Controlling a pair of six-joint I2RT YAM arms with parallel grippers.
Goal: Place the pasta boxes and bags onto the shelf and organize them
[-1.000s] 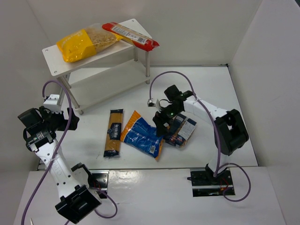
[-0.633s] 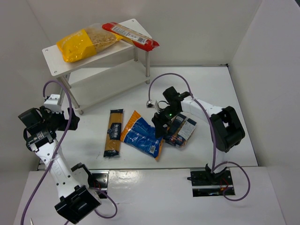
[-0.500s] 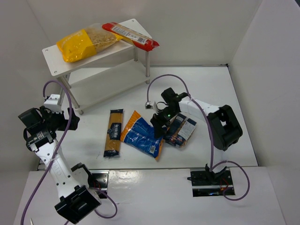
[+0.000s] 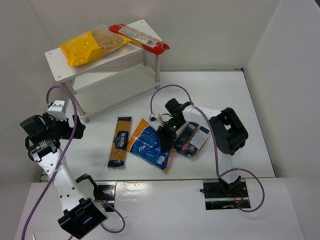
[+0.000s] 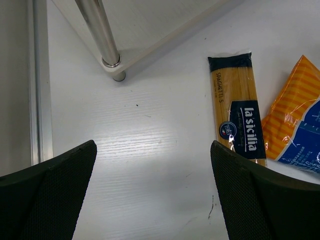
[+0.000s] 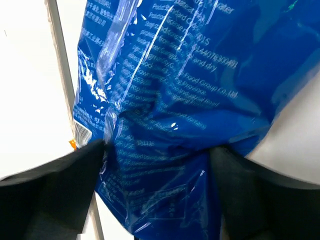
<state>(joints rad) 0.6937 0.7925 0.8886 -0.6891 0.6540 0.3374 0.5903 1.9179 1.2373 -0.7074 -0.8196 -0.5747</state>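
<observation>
The crinkly blue-and-orange bag (image 4: 147,145) lies on the table in front of the arms. My right gripper (image 4: 165,137) is down on its right end, open, with a finger on each side of the blue film (image 6: 175,100). The dark blue box (image 4: 194,139) lies just right of it. The spaghetti pack (image 4: 119,141) lies left of the bag and also shows in the left wrist view (image 5: 237,110). The yellow clear bag (image 4: 82,47) and the red pack (image 4: 140,37) lie on the shelf's top board (image 4: 55,62). My left gripper (image 4: 75,127) is open and empty by the shelf's near leg (image 5: 102,40).
The shelf's lower board (image 4: 120,85) is bare. White walls close in the table at the back, left and right. A metal rail (image 5: 40,80) runs along the table's left edge. The right arm's cable (image 4: 160,92) loops above the packages.
My right gripper has moved left, from just above the blue-and-orange bag's right end down onto it. The bag and spaghetti pack have shifted slightly left. The left arm has not moved.
</observation>
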